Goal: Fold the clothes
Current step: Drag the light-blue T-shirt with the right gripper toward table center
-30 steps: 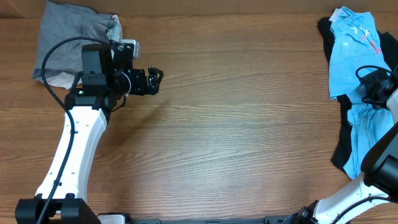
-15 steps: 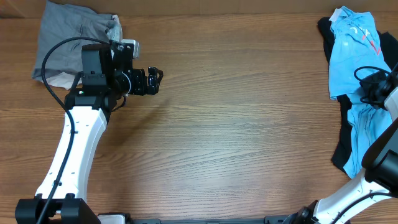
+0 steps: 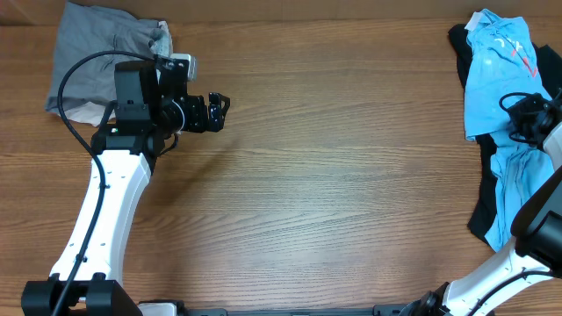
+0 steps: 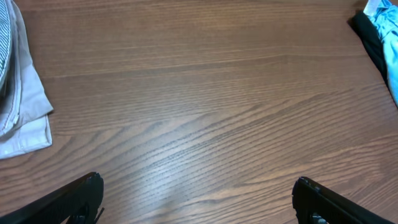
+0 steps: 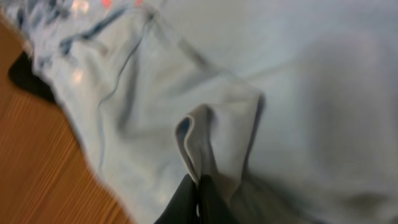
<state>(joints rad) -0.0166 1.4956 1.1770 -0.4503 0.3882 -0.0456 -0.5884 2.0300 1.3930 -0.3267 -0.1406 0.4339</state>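
Observation:
The clothes lie in two heaps. A light blue T-shirt with white and red print lies crumpled at the right edge over a black garment. My right gripper rests on it, and in the right wrist view my right gripper is shut on a raised fold of the light blue T-shirt. My left gripper hovers open over bare wood at upper left; in its own view my left gripper has nothing between its fingertips.
A grey garment with a pale one under it lies at the back left corner, behind the left arm. Its pale edge shows left of the left gripper. Wooden tabletop spans the middle.
My right gripper has shut, pinching up a fold of the light blue T-shirt. The left arm and the clothes heaps have not moved.

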